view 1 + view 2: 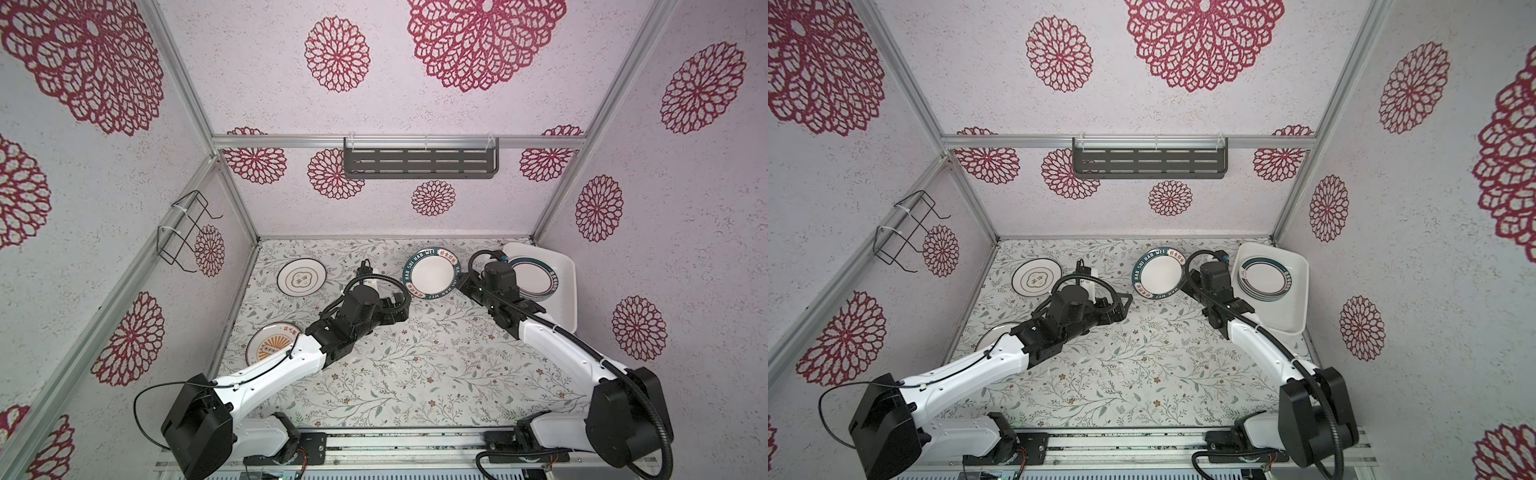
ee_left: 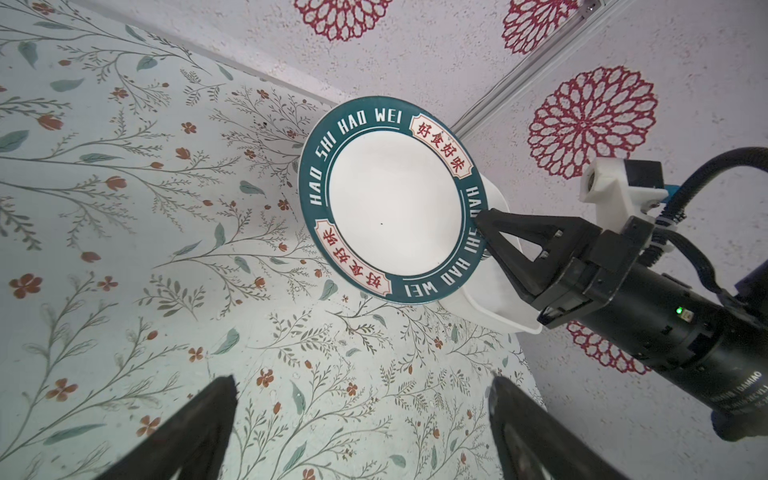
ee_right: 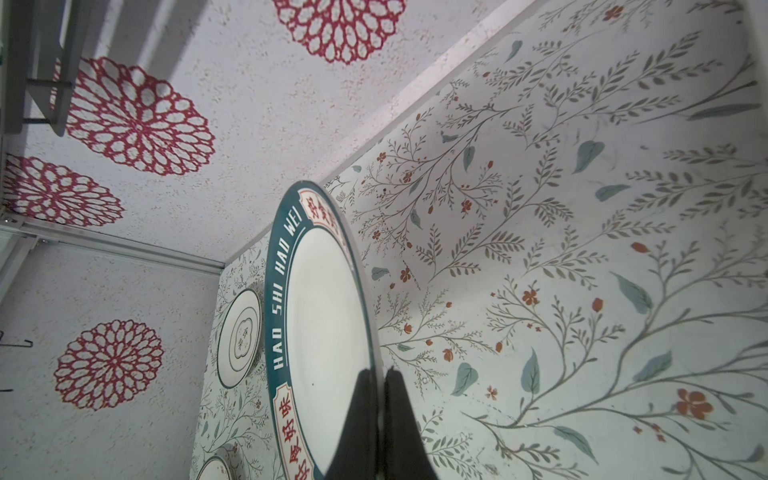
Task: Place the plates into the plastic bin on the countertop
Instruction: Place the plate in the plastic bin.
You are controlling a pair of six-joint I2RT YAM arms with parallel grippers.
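The right end effector (image 2: 481,223) is pinched tight on the right rim of a teal-rimmed plate (image 1: 432,276). It holds the plate clear of the tabletop (image 1: 415,365), just left of the plastic bin (image 1: 567,299), where a stack of plates (image 1: 536,278) lies. The left end effector (image 2: 361,388) is spread wide and empty, near the held plate's near-left side.

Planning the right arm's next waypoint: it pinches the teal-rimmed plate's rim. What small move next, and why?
Probably swing the teal-rimmed plate over the plastic bin, above the stack inside: the right gripper is shut on its rim, and the plate is beside the bin, not yet over it.
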